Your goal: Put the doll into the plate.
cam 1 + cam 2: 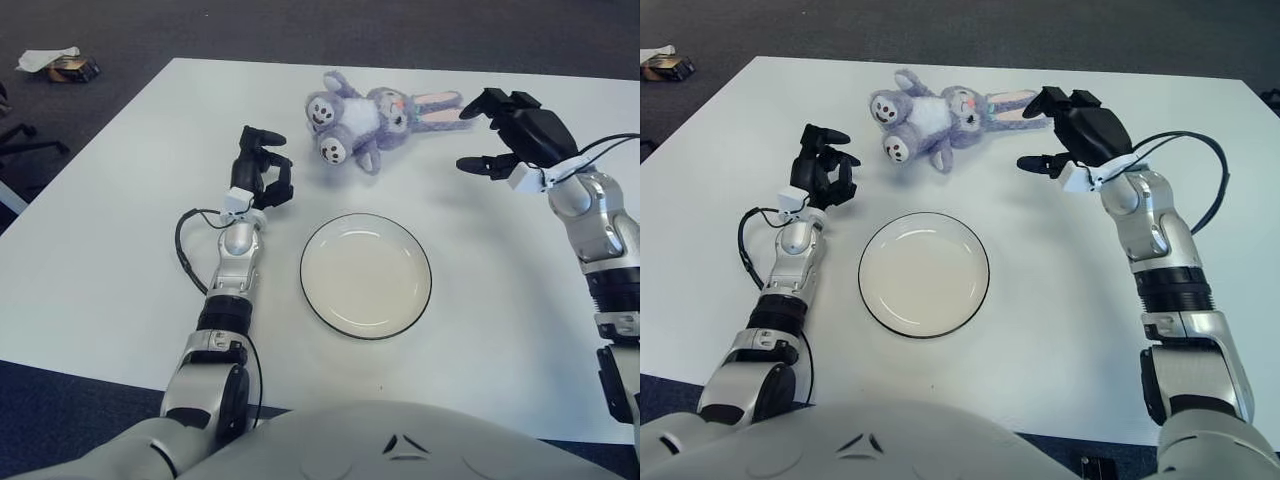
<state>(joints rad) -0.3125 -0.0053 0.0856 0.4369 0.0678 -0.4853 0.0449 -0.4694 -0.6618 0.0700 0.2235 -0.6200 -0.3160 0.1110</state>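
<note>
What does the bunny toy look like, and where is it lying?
The bunny toy is a soft, fuzzy purple plush with a white belly, long ears that are pink inside, and pale foot soles with dark toe spots. It lies on its back on the white table, beyond the empty plate, ears pointing toward the right hand. That hand is open, close to the ears, not gripping them.

Office: white table (120, 180), dark carpet (300, 30).

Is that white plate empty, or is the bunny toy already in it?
Empty. The plate shows only its bare white inside; the bunny toy lies on the table beyond it.
</note>
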